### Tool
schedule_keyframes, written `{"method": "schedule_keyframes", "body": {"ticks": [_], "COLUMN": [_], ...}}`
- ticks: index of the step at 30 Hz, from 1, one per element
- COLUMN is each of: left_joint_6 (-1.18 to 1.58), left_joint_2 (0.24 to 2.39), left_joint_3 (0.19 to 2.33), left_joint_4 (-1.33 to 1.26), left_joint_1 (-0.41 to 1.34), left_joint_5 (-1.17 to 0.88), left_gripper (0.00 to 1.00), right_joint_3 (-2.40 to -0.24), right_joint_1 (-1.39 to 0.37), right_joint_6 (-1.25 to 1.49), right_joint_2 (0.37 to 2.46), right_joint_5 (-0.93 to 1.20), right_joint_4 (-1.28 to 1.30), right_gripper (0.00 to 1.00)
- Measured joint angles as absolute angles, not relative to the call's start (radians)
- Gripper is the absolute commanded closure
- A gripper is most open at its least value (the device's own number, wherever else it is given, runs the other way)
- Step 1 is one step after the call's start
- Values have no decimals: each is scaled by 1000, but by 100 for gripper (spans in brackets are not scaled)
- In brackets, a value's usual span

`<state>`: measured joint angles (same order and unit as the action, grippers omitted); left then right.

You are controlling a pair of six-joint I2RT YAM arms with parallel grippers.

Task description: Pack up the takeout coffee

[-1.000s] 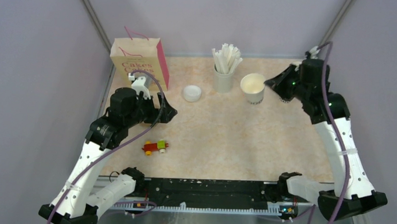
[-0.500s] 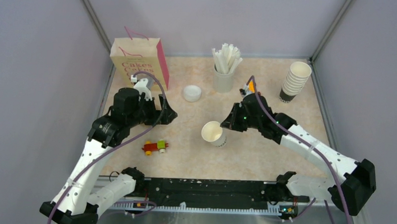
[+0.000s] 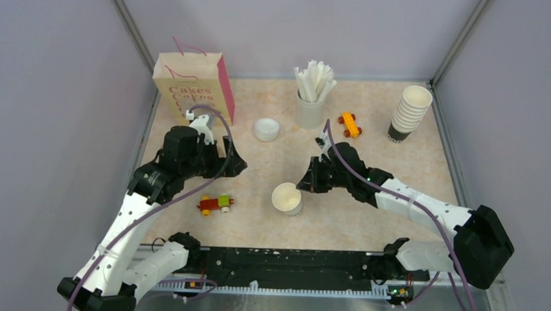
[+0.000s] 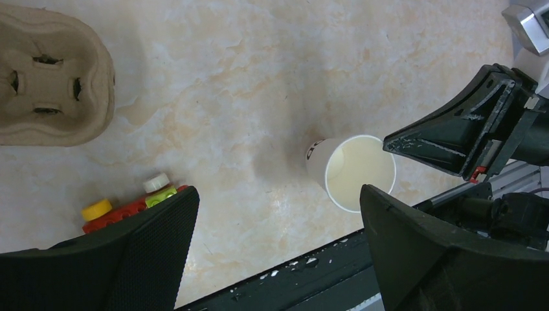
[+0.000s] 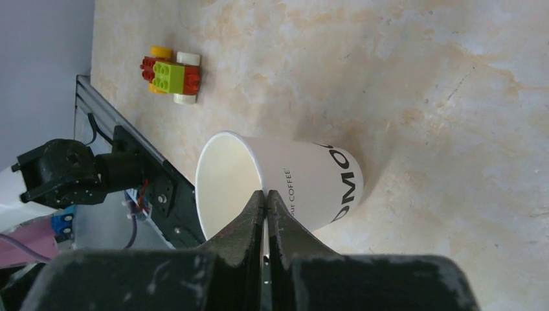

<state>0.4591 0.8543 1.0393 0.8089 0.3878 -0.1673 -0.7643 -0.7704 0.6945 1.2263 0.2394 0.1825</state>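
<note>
White cup (image 3: pixel 286 198), mid-table toward the near edge, between the two arms. Right fingers (image 5: pixel 249 227) closed tight on its rim, one tip inside, one outside, paper wall between. What fails first? — Ito

The grip itself. Only a sliver of rim is held, on the side facing the right arm; the rest of the cup hangs clear of the fingers. Light paper, and it looks empty: likely to pivot or slip if the arm jerks. — Vale

Base down on the table (image 3: pixel 339 230)? — Ito

Can't tell. Base looks at or just above the surface, cup near upright. If it is short of the table when the fingers part, it drops and may roll. If the inner tip drags on the way out, it tips over. — Vale

Rim damage? — Ito

Possible. A hard pinch could crease the rolled edge; then the lid (image 3: pixel 266 129) may not seat. That one sits well apart, toward the far side, left of the stick holder (image 3: pixel 310 105). — Vale

Other side? — Ito

Left fingers (image 4: pixel 149 246) spread wide, holding nothing, hanging above the table. From that wrist the cup shows past their tips, nearer one finger, untouched. Two arms close over one cup: a bump is my second worry. — Vale

Clutter? — Ito

Toy car (image 3: pixel 215 204) to the cup's left, apart from it. Tray (image 4: pixel 52 71) beyond that, below the left arm. Bag (image 3: pixel 192 87) at the far left corner. A swing toward the tray would pass on the far side of the car. — Vale
</note>
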Motion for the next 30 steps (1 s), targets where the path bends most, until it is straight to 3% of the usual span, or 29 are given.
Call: {"method": "schedule_keyframes", "body": {"ticks": [6,13,17,25,30], "left_joint_6": [458,441,428,335,318], "left_joint_2": [878,925,966,1147,1364], "left_joint_3": [1037,1044,1074,1172,1295], "left_joint_4": [794,782,777,708,668], "left_joint_1": [388,388,388,388,388], "left_joint_5": [-167,-164,-155,-130,-81], "left_gripper": [1,3,7,18,36], "right_joint_3": [-685,-669,-722,-955,-1038], "right_joint_1": [-770,-770,-770,-770,-770], "right_joint_6": [653,650,665,686,712], "right_joint_2": [1173,1069,1020,982,957], "right_joint_5": [212,101,50,-68,-115], "right_joint_4": [154,205,322,594,715], "right_gripper": [97,61,51,45,46]}}
